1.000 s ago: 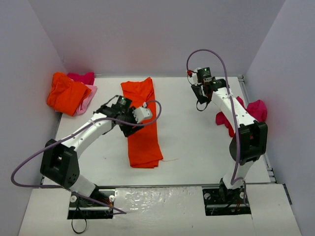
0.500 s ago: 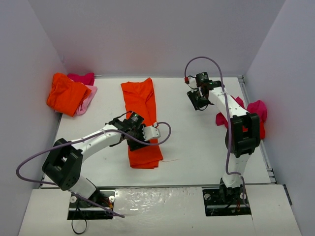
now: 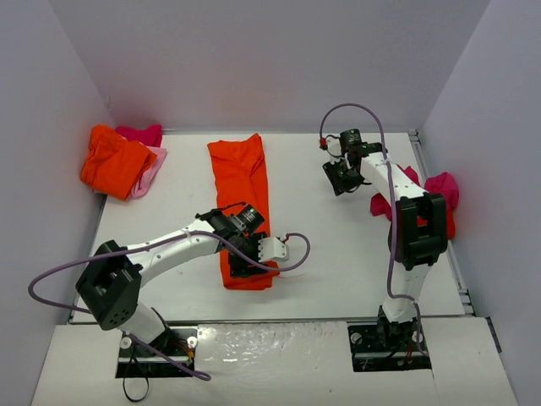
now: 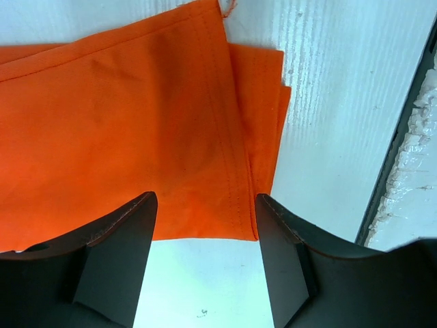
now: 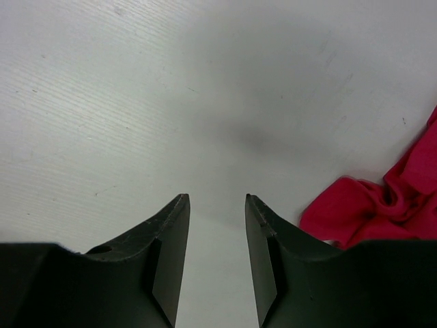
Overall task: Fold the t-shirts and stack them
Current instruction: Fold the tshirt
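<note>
While your left gripper (image 4: 203,199) hangs wide open and empty over the near hem of the orange shirt (image 3: 240,173), lower it squarely so the fingers catch every layer at that corner. Then carry the hem toward 12 o'clock for the next fold. Your right gripper (image 5: 217,199) is parted and empty above the table (image 3: 338,245); I'd bring it to the other near corner to keep the edge straight. The orange shirt lies at centre as a long strip running 12 to 6, its layers slightly offset. A pile (image 3: 114,161) sits at 10 o'clock and a crumpled heap (image 3: 439,190) at 3.
</note>
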